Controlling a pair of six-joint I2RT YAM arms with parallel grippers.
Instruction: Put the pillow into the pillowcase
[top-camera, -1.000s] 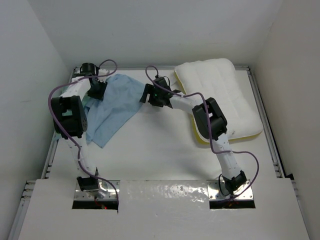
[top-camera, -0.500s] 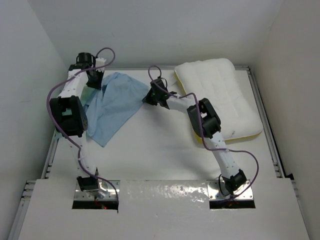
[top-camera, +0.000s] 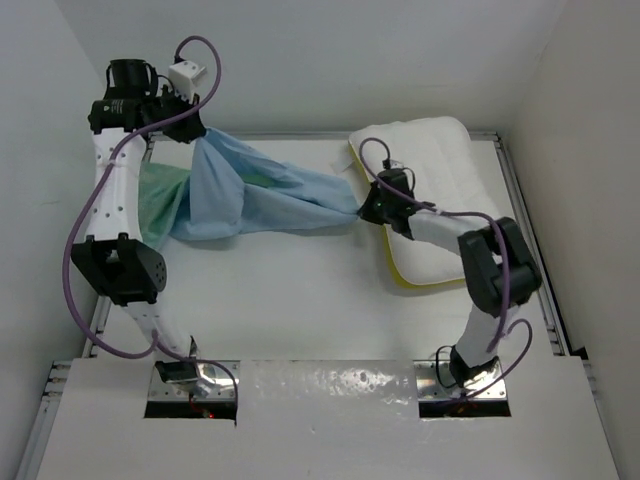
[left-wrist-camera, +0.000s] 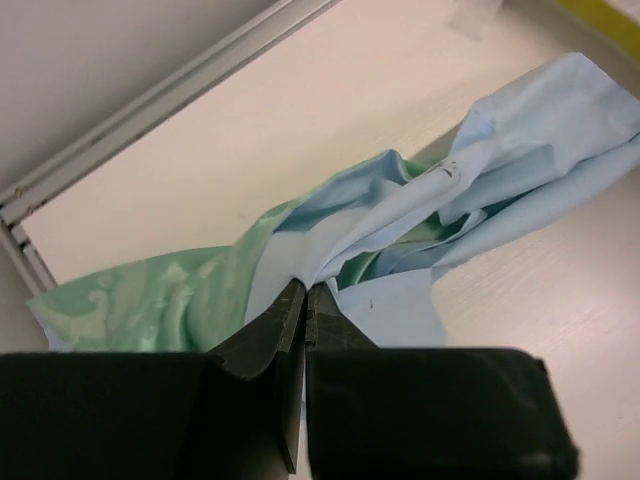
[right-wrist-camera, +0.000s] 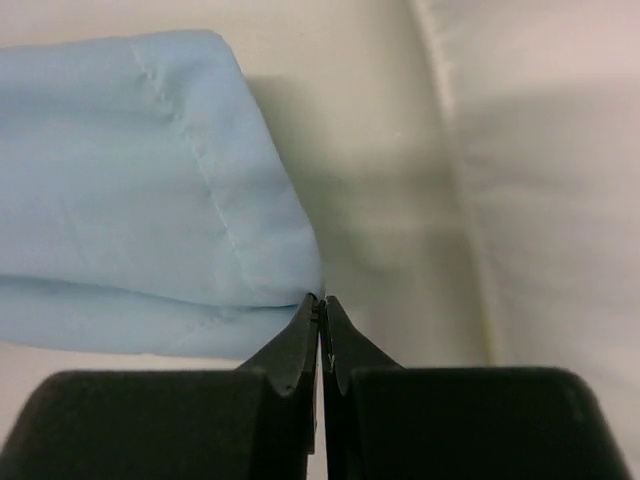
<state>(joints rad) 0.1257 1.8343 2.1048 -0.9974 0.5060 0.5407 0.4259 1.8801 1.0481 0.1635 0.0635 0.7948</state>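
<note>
The pillowcase (top-camera: 270, 195) hangs stretched between my two grippers, light blue on top, with its sea-green face (top-camera: 160, 195) drooping at the left. My left gripper (top-camera: 197, 138) is raised high at the back left and is shut on a bunched fold of the pillowcase (left-wrist-camera: 520, 130), its jaws (left-wrist-camera: 305, 288) pinched together. My right gripper (top-camera: 360, 207) is low by the pillow's left edge, shut on a hemmed corner of the blue fabric (right-wrist-camera: 120, 150) at its tips (right-wrist-camera: 321, 300). The white quilted pillow (top-camera: 445, 170) lies flat at the back right, yellow edge (top-camera: 400, 275) showing; it fills the right of the right wrist view (right-wrist-camera: 560, 150).
A metal rail (top-camera: 100, 310) borders the white table (top-camera: 300, 300), and it also shows in the left wrist view (left-wrist-camera: 150, 110). Grey walls close in on the left, back and right. The right arm's elbow (top-camera: 495, 265) leans over the pillow's front part.
The left arm rose up and back, lifting the pillowcase off the table. The right gripper closed on a corner and pulled it right to the pillow, stretching the fabric.
</note>
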